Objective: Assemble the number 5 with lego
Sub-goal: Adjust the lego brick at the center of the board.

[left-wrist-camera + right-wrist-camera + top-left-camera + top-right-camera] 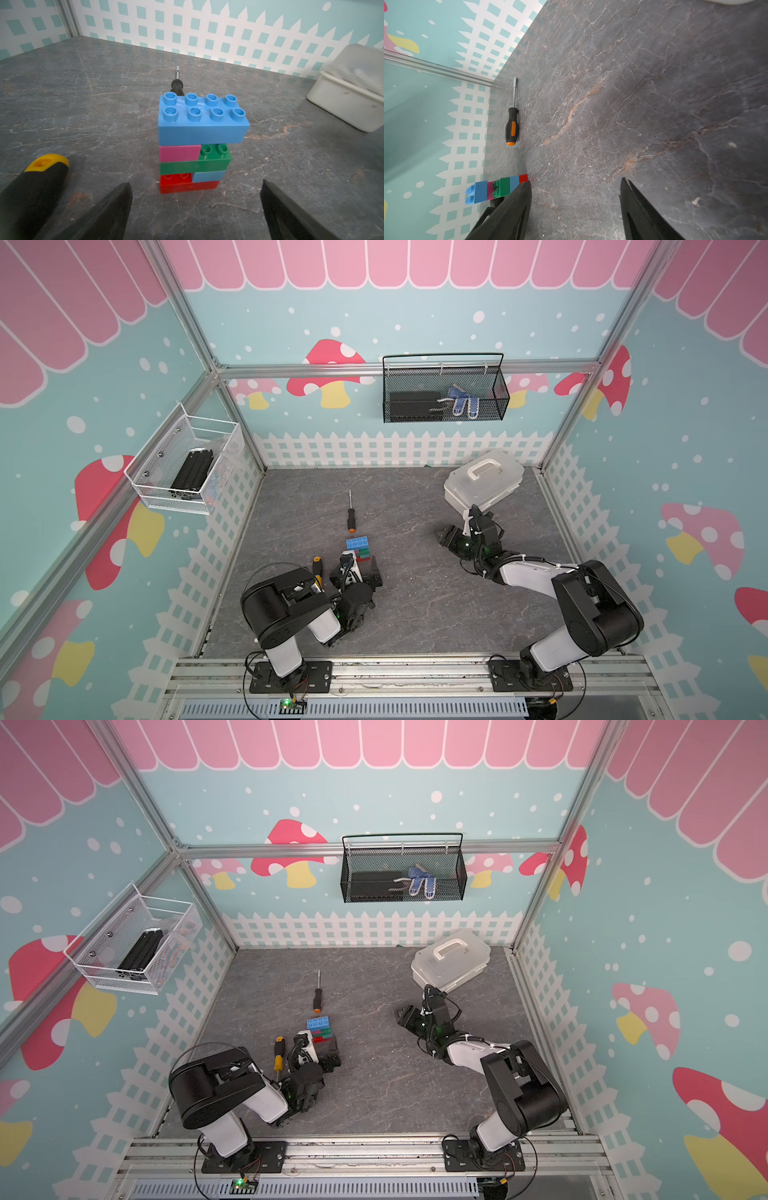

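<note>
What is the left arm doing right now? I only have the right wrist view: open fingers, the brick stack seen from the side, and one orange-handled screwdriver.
Observer: The left gripper faces the stack at close range, its fingers wide open and not touching the bricks.
Operator: Does the stack read as a 5 from the front?
Observer: Yes. In the left wrist view the short pink brick sits on one end of the long green brick, and the short blue brick sits under its other end.
Operator: Is there anything near that arm that I cannot see?
Observer: A yellow-handled screwdriver lies beside the left gripper.
</note>
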You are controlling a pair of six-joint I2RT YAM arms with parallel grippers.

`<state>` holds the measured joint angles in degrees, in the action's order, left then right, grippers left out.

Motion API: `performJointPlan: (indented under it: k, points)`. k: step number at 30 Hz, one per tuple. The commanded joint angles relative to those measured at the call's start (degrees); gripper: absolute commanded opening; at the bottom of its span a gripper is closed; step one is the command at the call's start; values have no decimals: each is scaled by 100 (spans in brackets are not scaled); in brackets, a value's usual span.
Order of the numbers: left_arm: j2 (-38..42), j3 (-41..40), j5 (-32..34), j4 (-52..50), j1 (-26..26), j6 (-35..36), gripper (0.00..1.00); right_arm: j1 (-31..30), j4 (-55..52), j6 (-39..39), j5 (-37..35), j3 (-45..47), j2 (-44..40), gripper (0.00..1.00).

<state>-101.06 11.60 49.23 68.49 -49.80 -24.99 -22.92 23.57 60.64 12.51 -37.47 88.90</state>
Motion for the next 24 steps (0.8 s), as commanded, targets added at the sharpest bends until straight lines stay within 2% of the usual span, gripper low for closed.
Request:
performJointPlan:
  k: [1,12,24]
  points:
    - [-248,120,82,390,58,109,99,47,72,-10,3,49,95,70]
    - [-898,144,168,1281,203,405,99,121,78,-20,76,27,221,70]
    - [-1078,375,46,1290,471,403,99,173,112,-40,129,5,285,70]
